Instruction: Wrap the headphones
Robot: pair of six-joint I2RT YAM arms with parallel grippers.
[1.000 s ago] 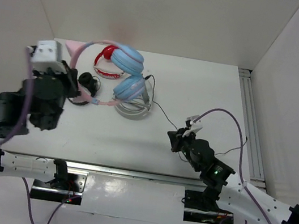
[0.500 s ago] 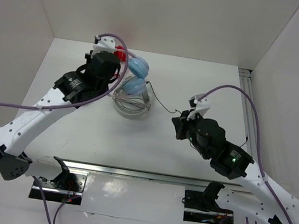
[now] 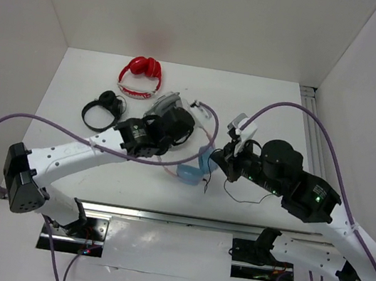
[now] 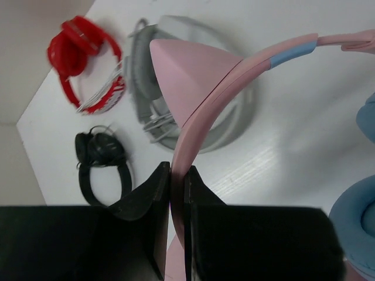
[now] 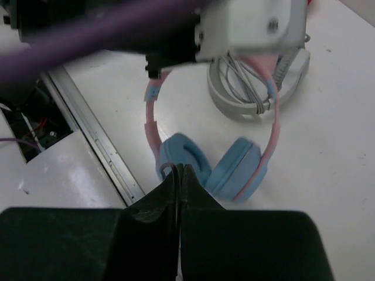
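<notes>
A red plastic over-ear headset (image 3: 140, 78) lies near the back of the white tabletop (image 3: 266, 103). A smaller black headset (image 3: 103, 108) sits nearby, to its front-left. A grey headset wound with pale cord (image 4: 139, 88) lies just beside the red one.

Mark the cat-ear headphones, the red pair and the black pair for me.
cat-ear headphones (image 5: 237, 167): right wrist view, on a blue ear cup.
red pair (image 3: 139, 67): top view, on its red ear-cup end.
black pair (image 4: 99, 149): left wrist view, on its folded ear cups.
</notes>
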